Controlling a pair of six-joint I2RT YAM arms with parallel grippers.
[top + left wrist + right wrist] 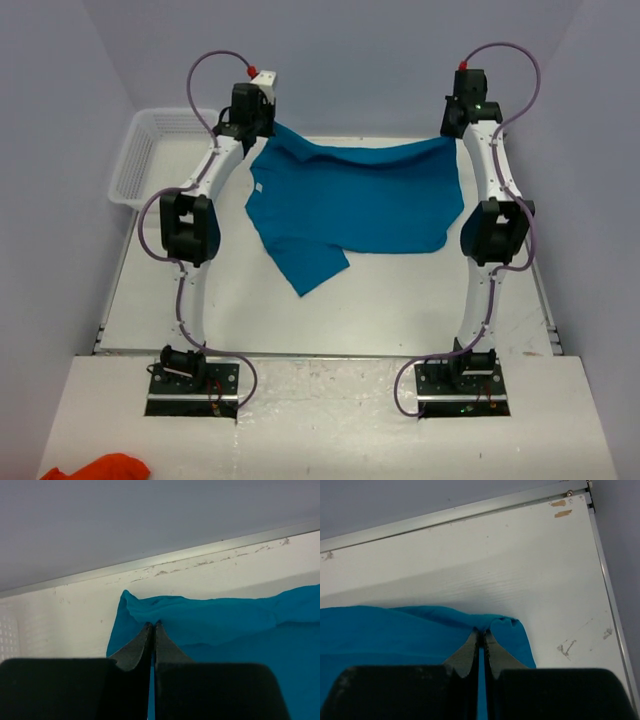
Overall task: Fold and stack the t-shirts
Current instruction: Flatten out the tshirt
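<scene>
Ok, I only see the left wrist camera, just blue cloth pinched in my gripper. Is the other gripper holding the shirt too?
Observer: Yes. The right gripper is shut on the other far corner of the t-shirt.
Operator: Is the whole shirt up in the air?
Observer: No. Only the far edge hangs between the right gripper and the left gripper. The rest seems to lie spread on the table.
Operator: Is anything behind me?
Observer: An orange cloth lies at the near left, in front of the left arm's base, well apart from the t-shirt.
</scene>
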